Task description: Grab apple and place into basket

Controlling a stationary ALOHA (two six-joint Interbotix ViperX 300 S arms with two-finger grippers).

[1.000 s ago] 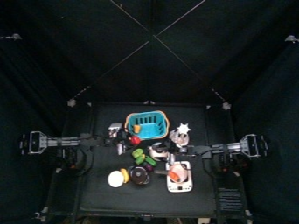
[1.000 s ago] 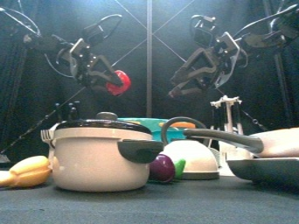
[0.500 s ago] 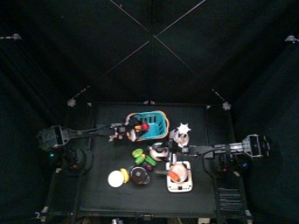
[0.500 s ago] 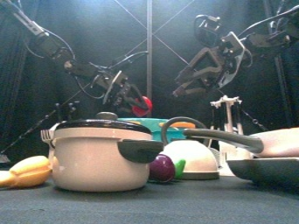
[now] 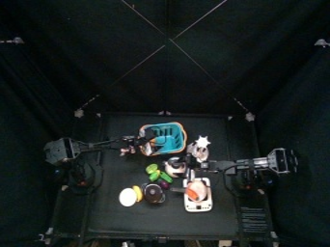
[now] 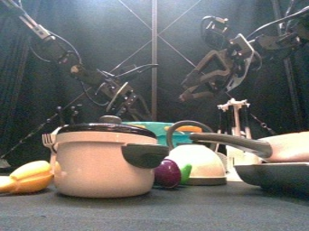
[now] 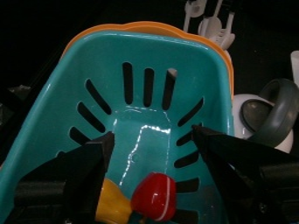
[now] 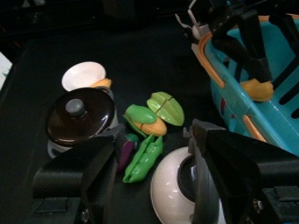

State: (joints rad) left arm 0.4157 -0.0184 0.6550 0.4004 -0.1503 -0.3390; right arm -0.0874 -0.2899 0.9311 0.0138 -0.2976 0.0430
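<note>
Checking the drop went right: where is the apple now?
In the left wrist view the apple lies inside the basket, between the open left gripper jaws, beside a yellow piece.

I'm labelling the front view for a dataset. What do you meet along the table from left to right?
Yellow fruit → lidded cream pot → purple vegetable → white dome lid → frying pan.

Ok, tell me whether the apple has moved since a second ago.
Yes. In the front view it hung high in the left gripper, well above the pot lid; now the apple lies inside the basket, between the open jaws.
</note>
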